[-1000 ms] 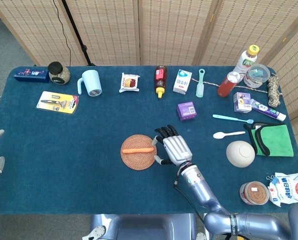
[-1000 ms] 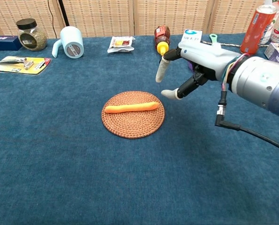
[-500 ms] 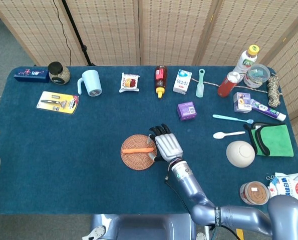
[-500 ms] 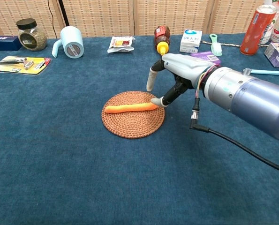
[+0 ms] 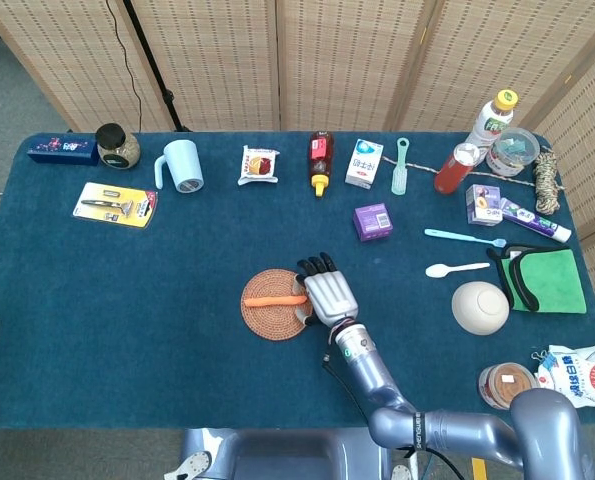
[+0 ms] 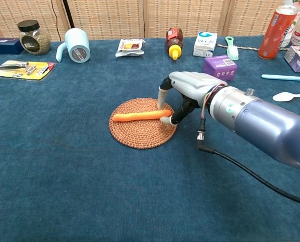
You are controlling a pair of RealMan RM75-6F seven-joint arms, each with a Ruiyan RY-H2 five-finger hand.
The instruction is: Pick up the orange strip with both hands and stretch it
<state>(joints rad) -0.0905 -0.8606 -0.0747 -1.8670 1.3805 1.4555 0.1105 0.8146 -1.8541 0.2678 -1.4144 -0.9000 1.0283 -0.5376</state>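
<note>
This looks like a test room for a robot, not a home. A big table (image 5: pixel 127 300) with a dark blue cloth stands in front of woven folding screens (image 5: pixel 347 60). Many small home things lie spread out along its far and right edges, like a mug (image 5: pixel 180 165), a sauce bottle (image 5: pixel 320 160), a toothbrush (image 5: pixel 464 237) and a bowl (image 5: pixel 479 307).

No lettering is sharp enough to read; the printing on the white carton (image 6: pixel 204 44) is too blurred.
</note>
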